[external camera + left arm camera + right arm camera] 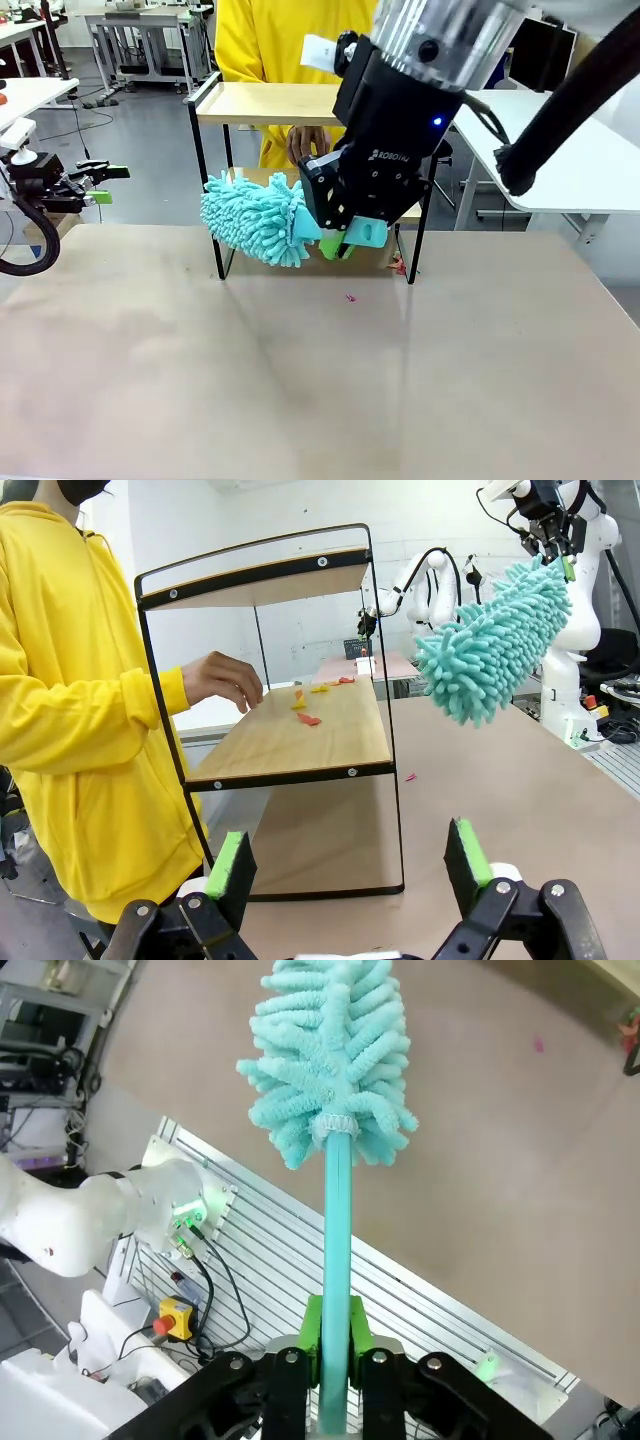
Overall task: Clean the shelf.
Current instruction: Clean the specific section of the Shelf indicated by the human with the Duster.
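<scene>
Front view, right gripper (342, 243) pinching duster (255, 218), partly hiding shelf (265, 103) lower board, left gripper (108, 184) spread.

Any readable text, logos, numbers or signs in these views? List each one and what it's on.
"ROBOTIQ": pale lettering on the black body of the right gripper, front view.
White tag beside the right wrist: nothing readable on it.
Dark box on the far table, left wrist view: too small to read.
No print seen on the duster or the shelf.

Teal duster (330, 1050), black-framed light wood shelf (325, 735), person's yellow sleeve (90, 715).
</scene>
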Tool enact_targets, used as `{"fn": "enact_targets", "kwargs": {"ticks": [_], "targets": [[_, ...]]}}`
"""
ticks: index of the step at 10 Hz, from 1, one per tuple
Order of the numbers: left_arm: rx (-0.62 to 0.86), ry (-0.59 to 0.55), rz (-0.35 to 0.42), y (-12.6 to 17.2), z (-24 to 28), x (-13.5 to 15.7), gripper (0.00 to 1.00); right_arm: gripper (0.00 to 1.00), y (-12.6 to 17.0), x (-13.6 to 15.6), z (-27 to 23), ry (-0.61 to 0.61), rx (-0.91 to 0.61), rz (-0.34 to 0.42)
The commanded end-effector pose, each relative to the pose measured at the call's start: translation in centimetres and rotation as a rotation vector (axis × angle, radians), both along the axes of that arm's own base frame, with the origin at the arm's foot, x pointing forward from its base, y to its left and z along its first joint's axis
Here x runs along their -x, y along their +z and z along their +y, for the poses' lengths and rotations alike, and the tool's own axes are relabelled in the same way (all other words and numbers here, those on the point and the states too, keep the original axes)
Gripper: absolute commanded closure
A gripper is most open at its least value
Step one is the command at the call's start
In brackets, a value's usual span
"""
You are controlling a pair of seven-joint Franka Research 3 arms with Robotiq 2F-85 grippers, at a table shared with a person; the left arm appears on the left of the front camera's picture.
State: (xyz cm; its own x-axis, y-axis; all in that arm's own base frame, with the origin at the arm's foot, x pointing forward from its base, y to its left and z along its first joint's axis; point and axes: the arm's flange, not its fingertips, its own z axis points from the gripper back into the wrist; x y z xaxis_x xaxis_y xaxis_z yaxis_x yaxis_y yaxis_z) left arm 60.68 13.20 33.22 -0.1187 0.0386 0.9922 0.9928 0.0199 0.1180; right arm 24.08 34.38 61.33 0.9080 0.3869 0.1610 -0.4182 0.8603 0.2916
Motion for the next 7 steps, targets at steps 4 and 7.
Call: {"fn": "enact_targets", "kwargs": {"ticks": [4,7], "targets": [[0.006,-0.006,-0.016,0.3,-0.1,0.1,0.00,0.87,-0.6,-1.2,4.2,-0.238,0.009,-0.064],[0.006,-0.006,-0.016,0.3,-0.1,0.1,0.00,0.87,-1.5,-2.8,8.8,-0.409,-0.021,-0.147]]}}
